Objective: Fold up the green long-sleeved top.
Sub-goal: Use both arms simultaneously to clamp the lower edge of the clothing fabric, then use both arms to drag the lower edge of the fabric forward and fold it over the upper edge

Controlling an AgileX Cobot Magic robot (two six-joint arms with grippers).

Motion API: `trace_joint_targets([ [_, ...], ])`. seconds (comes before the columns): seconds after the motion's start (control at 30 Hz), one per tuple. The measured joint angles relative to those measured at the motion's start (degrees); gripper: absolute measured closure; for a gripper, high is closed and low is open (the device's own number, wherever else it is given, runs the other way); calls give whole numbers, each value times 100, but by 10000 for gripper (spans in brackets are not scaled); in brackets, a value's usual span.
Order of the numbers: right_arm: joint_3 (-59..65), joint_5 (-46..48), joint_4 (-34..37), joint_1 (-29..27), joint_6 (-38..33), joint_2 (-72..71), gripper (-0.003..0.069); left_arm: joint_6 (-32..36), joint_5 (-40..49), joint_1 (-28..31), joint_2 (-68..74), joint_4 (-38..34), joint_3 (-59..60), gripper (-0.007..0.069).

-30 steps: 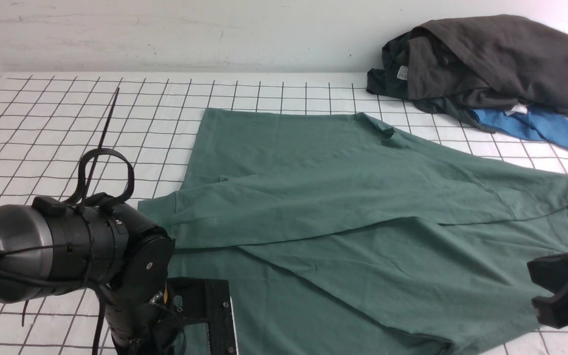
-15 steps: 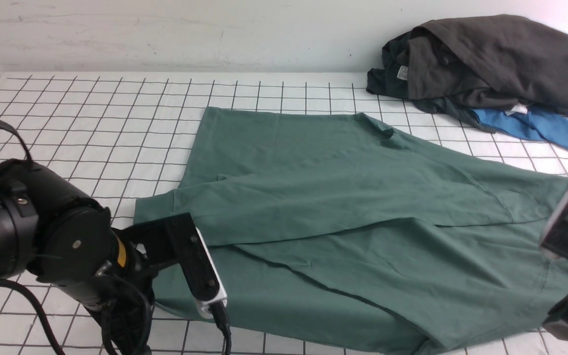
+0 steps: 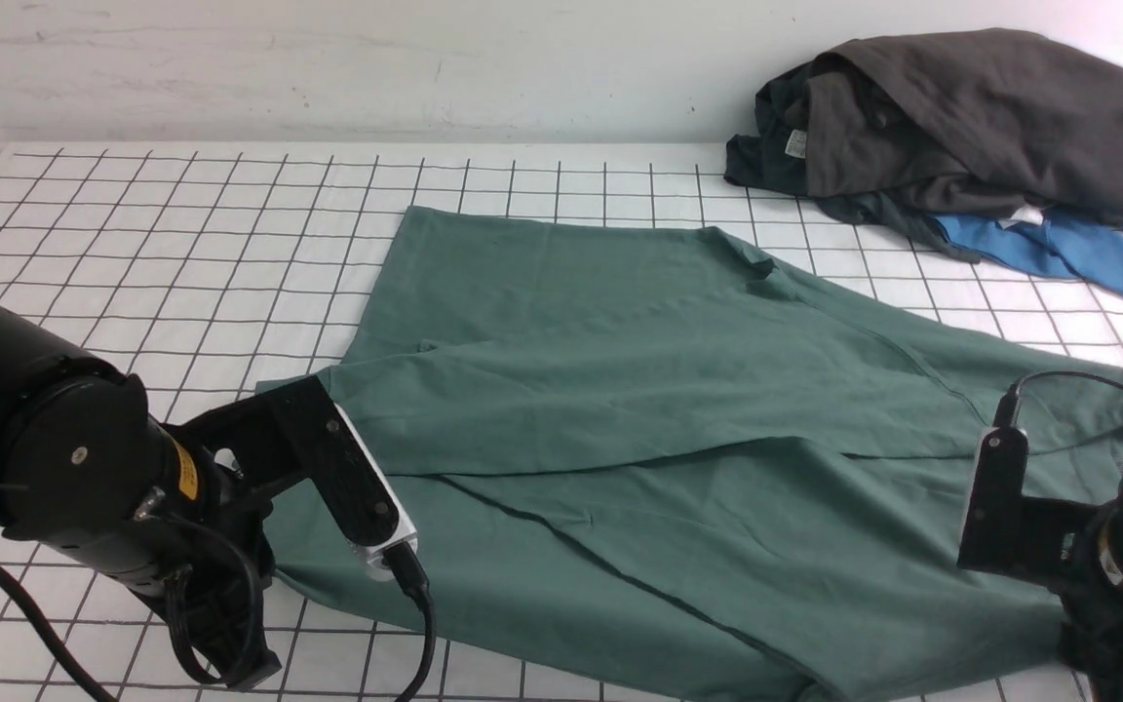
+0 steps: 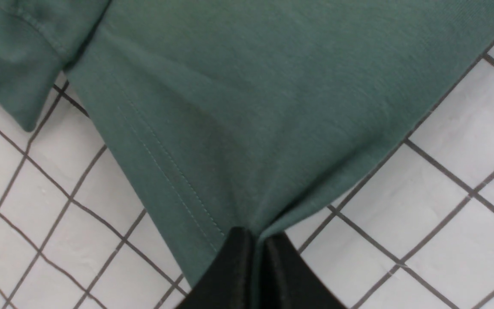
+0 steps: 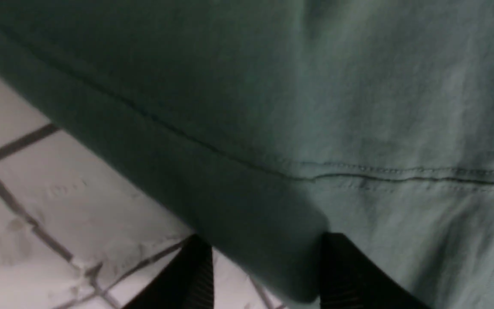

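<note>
The green long-sleeved top (image 3: 678, 390) lies spread on the white grid table (image 3: 133, 224), with a sleeve folded across its body. My left gripper (image 4: 255, 234) is shut on the top's near-left hem corner (image 4: 230, 128), and the fabric puckers toward the fingertips. A stitched sleeve end lies beside that corner. My right gripper (image 5: 266, 257) stands open at the top's near-right edge (image 5: 315, 107); a rolled fold of fabric sits between its fingers (image 5: 197, 266), with a gap on one side. In the front view both arms hide their fingers.
A pile of dark grey clothes (image 3: 971, 117) with a bright blue garment (image 3: 1049, 249) under it sits at the far right corner. The left arm (image 3: 64, 478) and right arm (image 3: 1107, 565) stand low at the table's near edge.
My left gripper closed on the hem corner and the left arm drew back to the left. My right gripper went from shut to open, and the right arm dropped lower.
</note>
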Motion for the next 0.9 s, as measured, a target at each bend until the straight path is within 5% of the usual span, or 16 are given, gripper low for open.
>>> trace_joint_targets([
  [0.07, -4, -68, -58, 0, 147, 7, 440, 0, 0, 0, 0, 0, 0, 622],
  [0.13, -4, -85, -192, 0, 557, -71, 589, -104, 24, 0, -10, -6, -6, 622],
  [0.23, -39, -100, -553, 0, 1344, -329, 650, -454, 82, 23, -65, -6, -162, 622],
  [0.4, -687, -212, -839, -399, 2518, -507, 655, -1562, -408, 459, 204, -46, -1139, 622],
  [0.53, -1458, -557, -711, -719, 2793, -315, 655, -1709, -724, 749, 937, -72, -2309, 622],
  [0.9, -4039, -563, -92, -1087, 3133, 1949, 634, -1773, -418, 961, 5472, 54, -8207, 565],
])
